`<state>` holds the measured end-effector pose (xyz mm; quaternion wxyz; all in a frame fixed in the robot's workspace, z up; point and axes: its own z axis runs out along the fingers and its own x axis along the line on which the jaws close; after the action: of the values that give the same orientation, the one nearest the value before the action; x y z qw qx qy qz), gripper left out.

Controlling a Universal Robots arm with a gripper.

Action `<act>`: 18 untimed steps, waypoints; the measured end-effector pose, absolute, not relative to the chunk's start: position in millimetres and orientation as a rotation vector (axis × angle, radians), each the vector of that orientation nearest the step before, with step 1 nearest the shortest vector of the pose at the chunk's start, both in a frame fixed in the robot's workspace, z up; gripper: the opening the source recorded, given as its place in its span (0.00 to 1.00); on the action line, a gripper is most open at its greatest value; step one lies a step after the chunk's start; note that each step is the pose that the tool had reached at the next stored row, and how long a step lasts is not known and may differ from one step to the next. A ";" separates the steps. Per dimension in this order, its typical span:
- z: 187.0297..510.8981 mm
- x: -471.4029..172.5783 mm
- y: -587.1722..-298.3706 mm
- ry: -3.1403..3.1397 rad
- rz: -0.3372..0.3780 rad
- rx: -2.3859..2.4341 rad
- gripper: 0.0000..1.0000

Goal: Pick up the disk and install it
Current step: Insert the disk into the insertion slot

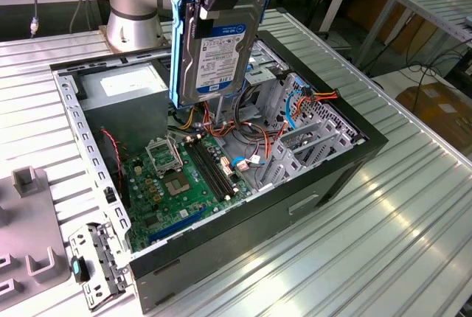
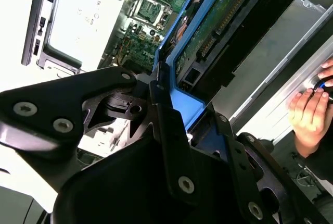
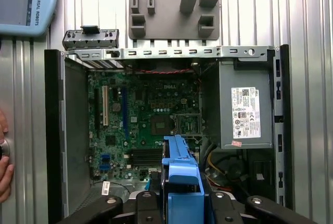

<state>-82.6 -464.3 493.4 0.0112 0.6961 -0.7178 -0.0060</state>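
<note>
The black tool (image 2: 162, 91) is clamped on the blue frame of the disk (image 2: 221, 18), whose circuit-board side shows. Beyond the tool lie a green motherboard (image 2: 148, 8) and a grey power-supply box (image 2: 78, 18). A person's hand (image 2: 309, 112) rests off to one side of the tool.

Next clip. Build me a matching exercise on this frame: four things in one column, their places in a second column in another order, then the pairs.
Things:
1. the disk
2. power supply box
3. motherboard
4. grey fixture

Places:
A. flat on the floor of the open computer case
B. on the table, outside the case
C. upright above the case, held by the gripper
D. in a corner of the case, against its wall

Pairs: 1-C, 2-D, 3-A, 4-B
</note>
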 end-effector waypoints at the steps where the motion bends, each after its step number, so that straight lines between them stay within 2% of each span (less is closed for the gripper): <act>1: 493.1 -82.7 -466.9 -2.239 -0.019 2.171 0.37; 9: 490.4 -80.6 -500.3 -2.239 -0.019 2.171 0.37; 18: 488.9 -42.6 -503.5 -2.239 -0.019 2.171 0.37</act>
<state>-42.6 -503.5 488.9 0.0113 0.6961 -0.7178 -0.0061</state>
